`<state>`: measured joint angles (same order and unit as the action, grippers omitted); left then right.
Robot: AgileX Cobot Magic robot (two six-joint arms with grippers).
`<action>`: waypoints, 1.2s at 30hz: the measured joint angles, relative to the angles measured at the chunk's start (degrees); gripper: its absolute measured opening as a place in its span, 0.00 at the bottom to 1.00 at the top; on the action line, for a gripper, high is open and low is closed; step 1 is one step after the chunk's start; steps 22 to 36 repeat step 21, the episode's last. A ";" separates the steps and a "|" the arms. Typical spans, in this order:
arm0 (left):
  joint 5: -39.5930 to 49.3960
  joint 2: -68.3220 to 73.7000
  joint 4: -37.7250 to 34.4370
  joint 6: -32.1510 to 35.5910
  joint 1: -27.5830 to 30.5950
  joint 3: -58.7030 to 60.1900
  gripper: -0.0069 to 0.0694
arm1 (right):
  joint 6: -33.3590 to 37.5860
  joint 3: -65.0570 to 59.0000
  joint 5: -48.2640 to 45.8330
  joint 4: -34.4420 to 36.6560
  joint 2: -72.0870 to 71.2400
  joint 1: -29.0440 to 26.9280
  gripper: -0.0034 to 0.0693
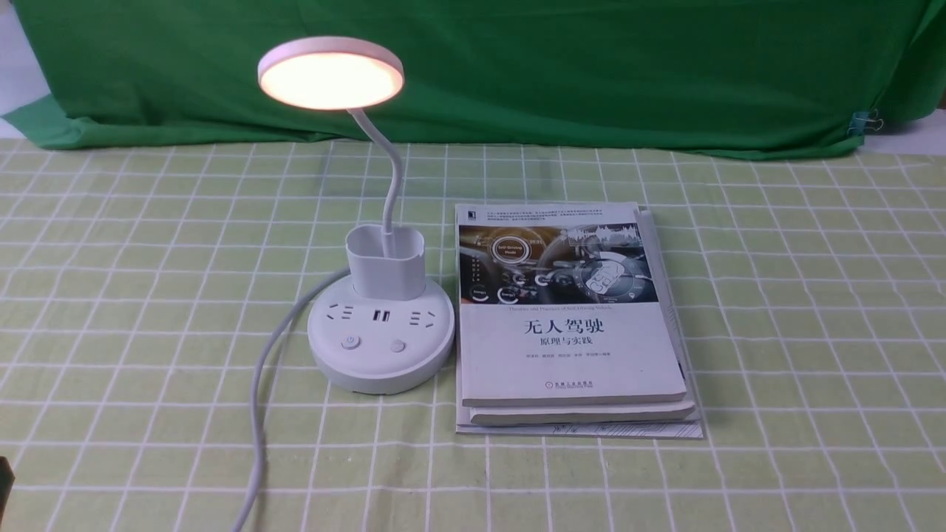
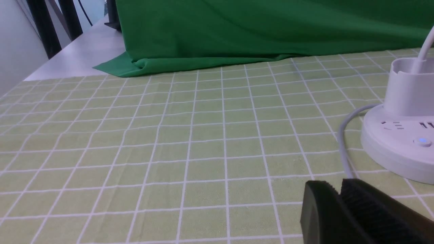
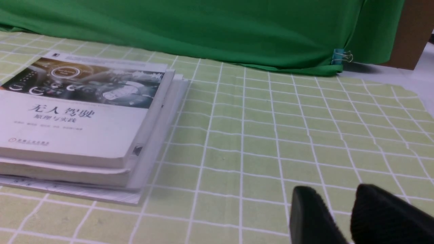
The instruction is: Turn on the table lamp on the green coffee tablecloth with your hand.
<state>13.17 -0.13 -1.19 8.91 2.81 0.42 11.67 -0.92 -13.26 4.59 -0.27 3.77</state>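
Observation:
The white table lamp (image 1: 380, 351) stands on the pale green grid tablecloth (image 1: 813, 295), left of centre. Its round disc head (image 1: 330, 74) glows warm white. The left button on the base (image 1: 350, 342) shows a blue light, also seen in the left wrist view (image 2: 422, 140). The white cord (image 1: 259, 399) runs from the base toward the front edge. My left gripper (image 2: 339, 184) is shut and empty, low over the cloth, short of the base and next to the cord. My right gripper (image 3: 335, 189) is slightly open and empty over bare cloth to the right of the books.
A stack of books (image 1: 569, 325) lies right beside the lamp base, also in the right wrist view (image 3: 78, 115). A dark green backdrop cloth (image 1: 591, 66) hangs along the back, held by a binder clip (image 1: 865, 122). A dark sliver shows at the front view's lower left edge (image 1: 6, 480).

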 joint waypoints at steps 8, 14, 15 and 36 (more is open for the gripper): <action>-0.04 0.00 -0.04 0.00 0.00 0.00 0.18 | 0.00 0.00 0.00 0.00 0.00 0.00 0.38; -0.04 0.00 0.15 0.00 0.00 0.00 0.19 | 0.00 0.00 0.00 0.00 0.00 0.00 0.38; -0.04 0.00 0.16 0.00 0.00 0.00 0.19 | 0.00 0.00 0.00 0.00 0.00 0.00 0.38; -0.04 0.00 0.32 0.00 0.00 0.00 0.20 | 0.00 0.00 0.00 0.00 0.00 0.00 0.38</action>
